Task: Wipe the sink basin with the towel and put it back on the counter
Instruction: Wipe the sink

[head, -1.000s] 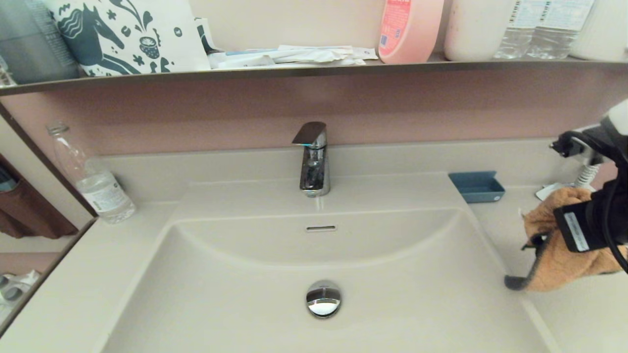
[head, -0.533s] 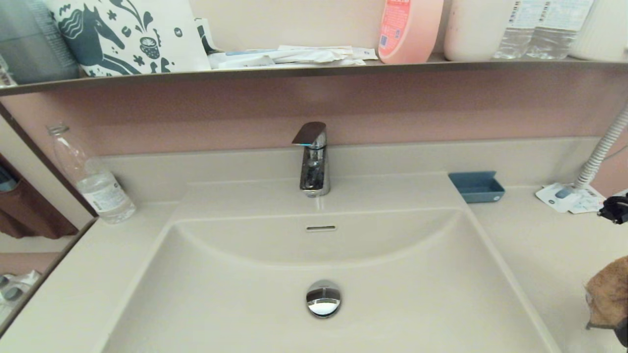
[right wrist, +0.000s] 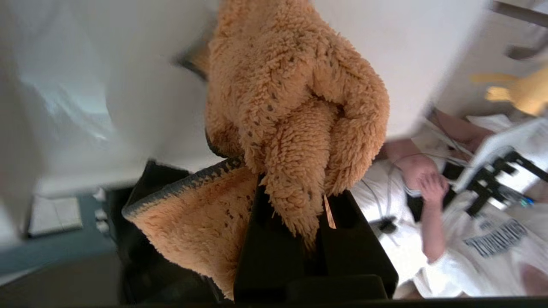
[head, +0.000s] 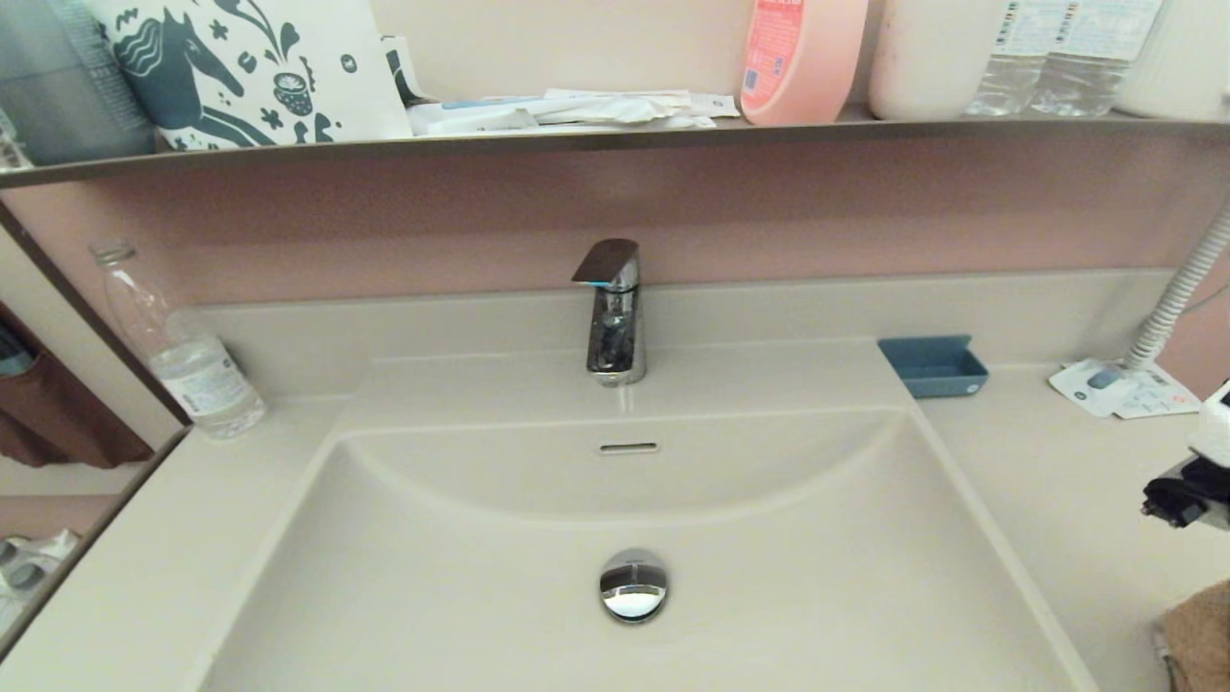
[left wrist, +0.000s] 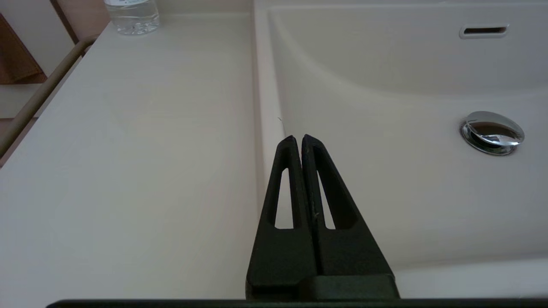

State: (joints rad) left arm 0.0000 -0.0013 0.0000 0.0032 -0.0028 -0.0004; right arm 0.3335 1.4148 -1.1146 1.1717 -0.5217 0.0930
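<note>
Beige counter wraps around the sink basin, which sits bare with its shiny drain plug. A second ago my right pincer held the towel beside the basin; now it has swung off to the counter's right edge, so no wiping yet. The towel is fuzzy, tan and bunched, pinched tight in my right pincer. My left pincer waits closed and holding nothing at the basin's left rim.
</note>
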